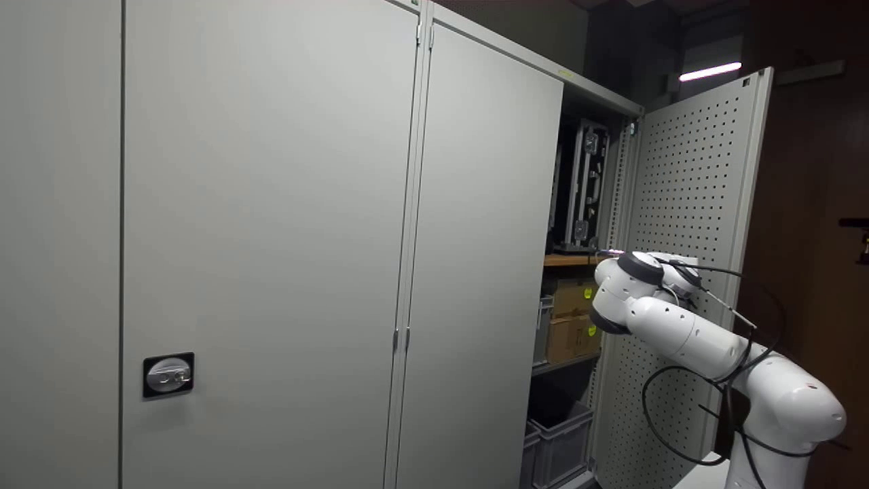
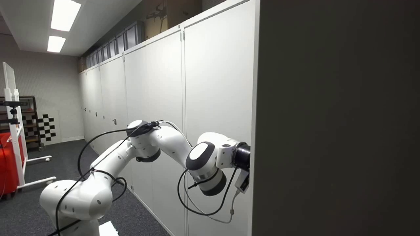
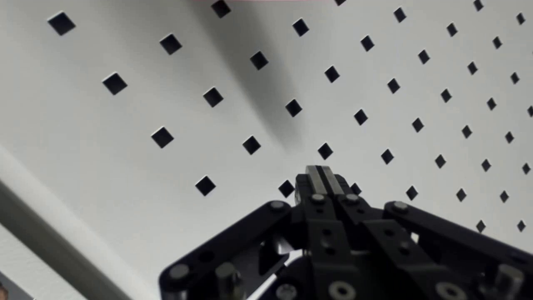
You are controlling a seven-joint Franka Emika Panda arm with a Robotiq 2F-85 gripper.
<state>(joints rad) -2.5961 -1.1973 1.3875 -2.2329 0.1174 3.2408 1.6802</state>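
Gripper (image 3: 320, 174) aimed at the inner face of a cabinet door (image 1: 686, 183), pale metal punched with rows of square holes. Jaws clenched, finger pressed to finger, a thin dark seam down the middle. Door very near in the wrist view; cannot tell whether metal and gripper touch. Soft shadow (image 3: 259, 87) slants down the door toward the jaws; raised edge of the door crosses lower left of the same view. In an exterior view the door stands wide open, hinged at the right of the cabinet (image 1: 597, 92), white arm (image 1: 692, 336) in front of it and gripper out of sight. Neighbouring leaf (image 1: 485, 258) closed. In the opening: black case (image 1: 586, 185) with metal corners, upright on a wooden shelf (image 1: 567, 260); below it, cardboard boxes (image 1: 565, 337) stacked, round yellow stickers on them, grey crate (image 1: 542, 333) just beside; lower still, plastic tubs (image 1: 563, 451). Silver handle (image 1: 168, 375) on a leaf farther left. In an exterior view a dark panel (image 2: 338, 124) fills the right side and hides everything past the wrist. Grey boxes (image 2: 131, 36) line the cabinet tops; checkered board (image 2: 46, 125) by the far wall.
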